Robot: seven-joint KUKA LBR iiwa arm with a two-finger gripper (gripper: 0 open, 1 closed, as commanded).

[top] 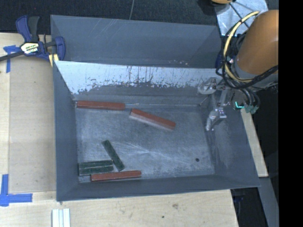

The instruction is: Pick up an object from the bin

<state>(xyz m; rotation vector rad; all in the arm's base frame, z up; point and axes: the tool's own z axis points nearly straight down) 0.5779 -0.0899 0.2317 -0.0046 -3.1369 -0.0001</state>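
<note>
Grey bin (142,41) of stiff, probably light bars (101,106): the nearest, a reddish bar (152,119) mid-frame, wants pinching across its width; whether the gripper (214,119) at right is open, I cannot tell.

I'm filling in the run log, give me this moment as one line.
hand: by bin right wall, over bare floor | nearest: tilted red-brown bar, mid-bin | pick: not yet done

No legible text, brand, number or sign: none can be read on the bin (142,46), the bars (152,119) or the arm (258,41).
</note>
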